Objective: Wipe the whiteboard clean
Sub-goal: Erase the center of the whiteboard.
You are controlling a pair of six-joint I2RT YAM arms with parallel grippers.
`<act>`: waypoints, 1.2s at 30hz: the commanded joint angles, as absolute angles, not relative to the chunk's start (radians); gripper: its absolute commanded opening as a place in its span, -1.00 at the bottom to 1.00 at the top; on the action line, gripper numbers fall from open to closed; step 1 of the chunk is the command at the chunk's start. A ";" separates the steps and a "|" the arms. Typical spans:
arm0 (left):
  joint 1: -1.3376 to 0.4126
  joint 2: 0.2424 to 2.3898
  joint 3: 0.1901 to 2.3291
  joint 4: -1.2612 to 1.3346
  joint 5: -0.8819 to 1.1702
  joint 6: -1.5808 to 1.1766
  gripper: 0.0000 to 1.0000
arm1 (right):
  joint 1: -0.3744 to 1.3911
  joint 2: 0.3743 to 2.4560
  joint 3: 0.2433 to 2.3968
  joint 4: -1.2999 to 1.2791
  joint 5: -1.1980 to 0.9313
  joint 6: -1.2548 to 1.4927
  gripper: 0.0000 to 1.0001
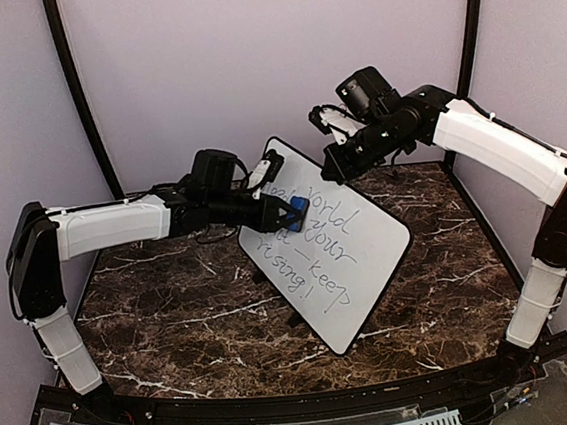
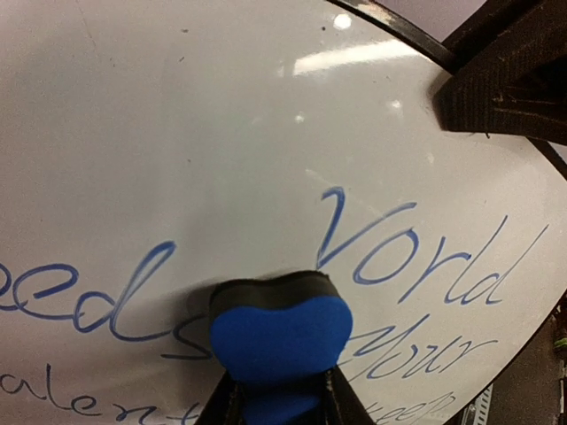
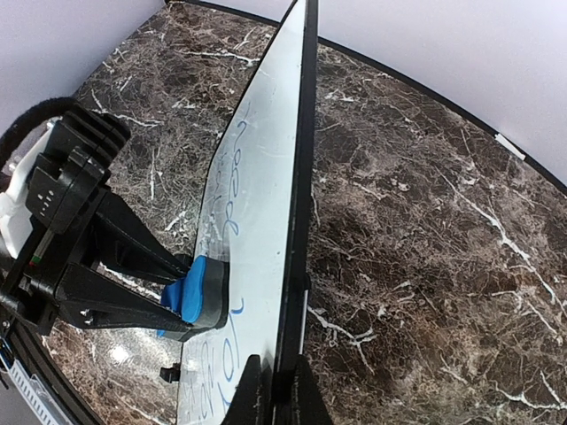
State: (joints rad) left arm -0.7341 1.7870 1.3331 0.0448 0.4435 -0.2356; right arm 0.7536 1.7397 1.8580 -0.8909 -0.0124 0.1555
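Left gripper [image 1: 286, 213]: closed on the blue eraser [image 1: 297, 208], felt face pressed flat to the board.
Right gripper [image 1: 336, 167]: clamped shut on the whiteboard's far top edge. The right wrist view shows 1 finger on each side of the rim.
Whiteboard [image 1: 358, 260]: mid-table, raised at a tilt over the dark marble table [image 1: 171, 294], its written face toward the left arm. Can't tell if the near corner rests on the table.
Long axis: runs from far-left to right in the top view. The text lines follow it and stack down toward the near corner.
Key relation: eraser sits in the upper part of the writing [image 2: 403, 266]. The board above it, toward the held edge, looks clean. Ink lies to both sides of the pad and below it, toward the near corner.
Nearer arm: left does the wiping, right only steadies the board.
Readable: "World", "needs" (1st letter cut off in the wrist view), "your", "talent" (partly cut), "keep". Last word maybe "rising!", not sure. Blue marker.
Brands/labels: none legible.
Progress (est.): early, most words are intact.
Next move (est.): sweep along the lines w/ steady pressure, then step down 1 row at a time.
Risk (est.): a hard push could pivot the board in the right-hand clamp.
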 commanded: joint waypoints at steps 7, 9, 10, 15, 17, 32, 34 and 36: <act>-0.770 1.845 1.424 0.006 0.430 -0.212 -1.00 | 0.801 1.756 1.843 -0.865 -0.089 0.017 -1.00; -0.775 1.838 1.397 0.009 0.429 -0.216 -1.00 | 0.801 1.755 1.842 -0.865 -0.089 0.015 -1.00; -0.775 1.832 1.377 0.014 0.428 -0.218 -1.00 | 0.801 1.756 1.842 -0.864 -0.089 0.015 -1.00; -0.780 1.801 1.289 0.040 0.432 -0.236 -1.00 | 0.802 1.757 1.842 -0.864 -0.090 0.015 -1.00; -0.781 1.791 1.259 0.049 0.432 -0.240 -1.00 | 0.802 1.755 1.837 -0.863 -0.091 0.015 -1.00; -0.784 1.839 1.468 0.006 0.425 -0.208 -1.00 | 0.801 1.750 1.824 -0.859 -0.095 0.023 -1.00; -0.785 1.850 1.485 0.006 0.424 -0.204 -1.00 | 0.802 1.750 1.822 -0.859 -0.095 0.023 -1.00; -0.787 1.854 1.488 0.006 0.420 -0.203 -1.00 | 0.801 1.750 1.822 -0.857 -0.095 0.023 -1.00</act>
State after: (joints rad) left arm -0.7650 1.8091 1.4605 -0.0017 0.4335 -0.2180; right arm 0.7525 1.7397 1.8503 -0.8730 -0.0162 0.1547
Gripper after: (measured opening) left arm 0.255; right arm 0.038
